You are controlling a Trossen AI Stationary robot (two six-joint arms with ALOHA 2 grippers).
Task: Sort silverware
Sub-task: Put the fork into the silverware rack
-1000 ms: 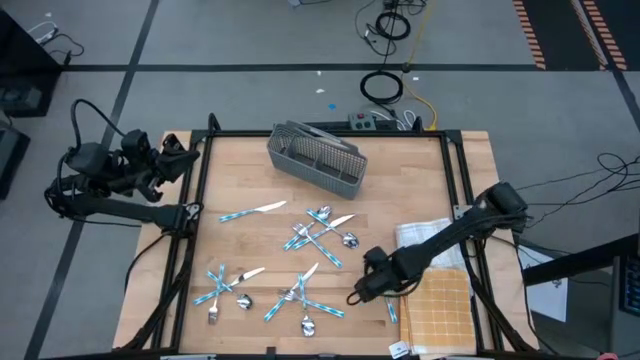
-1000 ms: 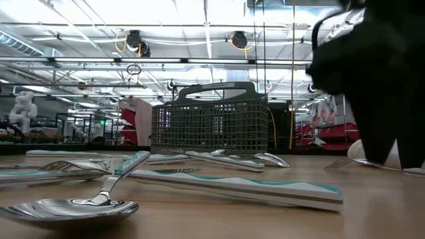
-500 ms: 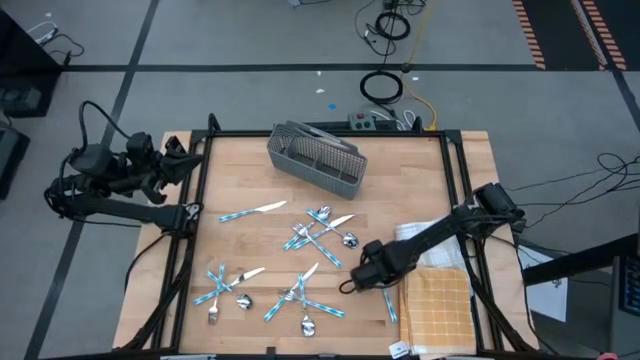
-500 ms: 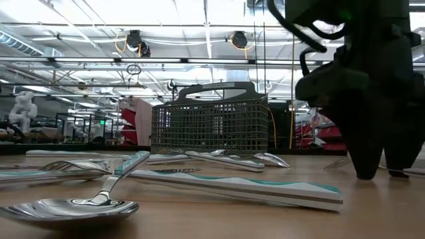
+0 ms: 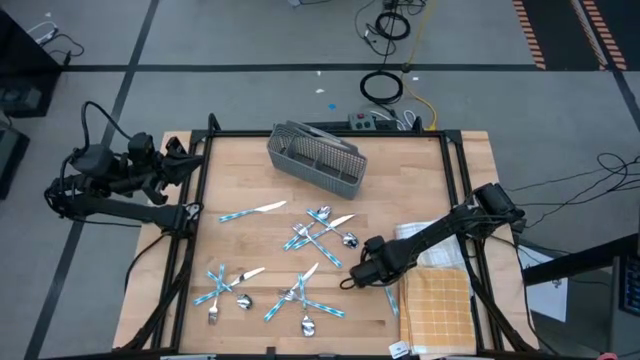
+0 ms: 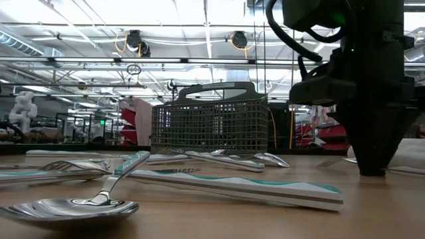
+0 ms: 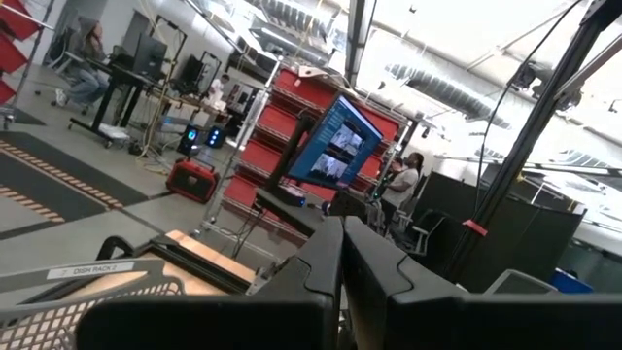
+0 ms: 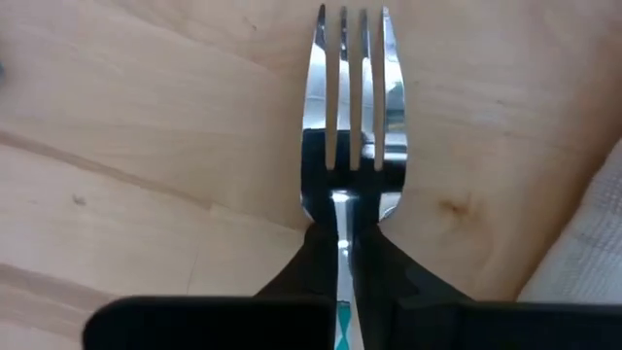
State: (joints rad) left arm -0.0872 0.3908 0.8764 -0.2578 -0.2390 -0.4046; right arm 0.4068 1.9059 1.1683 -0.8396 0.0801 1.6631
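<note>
Silverware with teal handles lies scattered on the wooden table: a knife (image 5: 250, 212), a crossed heap (image 5: 322, 232) and two more heaps (image 5: 225, 285) (image 5: 302, 296). My right gripper (image 5: 350, 281) (image 6: 372, 169) stands at the table's near right, pointing down, shut on a fork (image 8: 350, 107). The fork's tines point away from the fingers. The grey mesh caddy (image 5: 316, 158) (image 6: 209, 126) stands at the far middle. My left gripper (image 7: 342, 262) is shut on nothing and hangs raised beyond the table's left edge (image 5: 185, 160). My right gripper pinches the fork's thin neck (image 8: 342, 209), just behind the tines, between its two fingers (image 8: 316, 255). The fingers come from above and point down, one on either side of the neck. The fork lies flat on the wood, tines up.
A white towel (image 5: 430, 238) and a yellow checked cloth (image 5: 442, 305) lie at the table's right side, next to my right arm. A long teal-handled piece (image 6: 232, 186) and a spoon (image 6: 73, 209) lie close to the low camera.
My right gripper has slid a little toward the table's left, come down to the wood, and shut on the fork's neck. Its fingers stood apart half a second ago. The fork lies where it was.
</note>
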